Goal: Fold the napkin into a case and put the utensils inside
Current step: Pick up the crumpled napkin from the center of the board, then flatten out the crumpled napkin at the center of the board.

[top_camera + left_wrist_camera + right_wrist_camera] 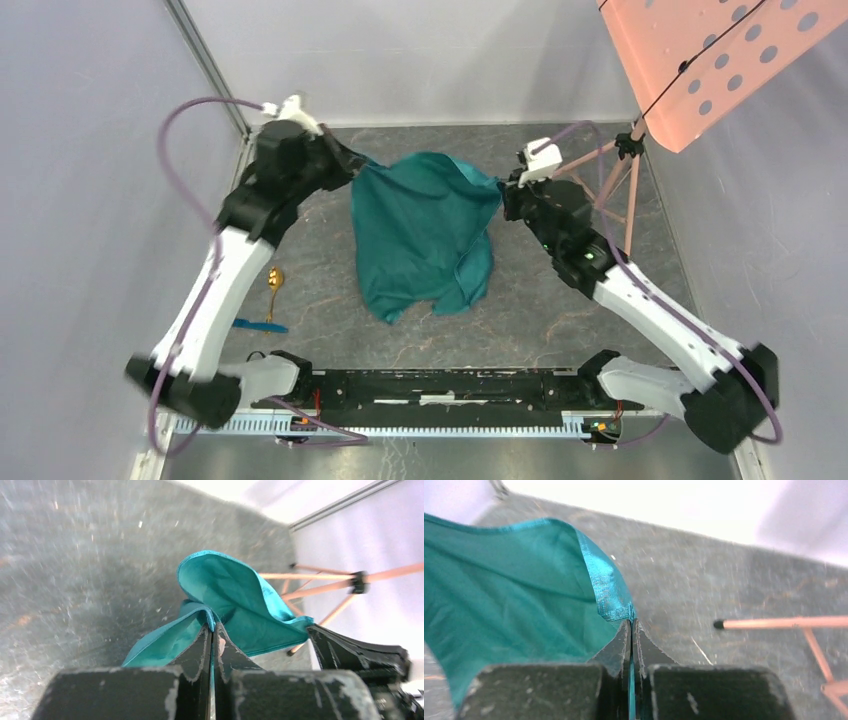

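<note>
The napkin (425, 235) is being held up above the desk (560, 320), its corners being pinched by the clenched left claw (212, 630) and the clenched right claw (631, 625). The spoon (273, 283) and the blue utensil (260, 325) are being seen lying by the left arm.

Top camera: fixed above and behind my bases, looking down over the whole table (310, 290) from a distance. The camera on my left gripper (211, 629) sits tight behind the fingers, facing roughly 2 o'clock. That on my right gripper (631, 625) sits likewise, facing roughly 11 o'clock, and all three views share the napkin (420, 230).
</note>
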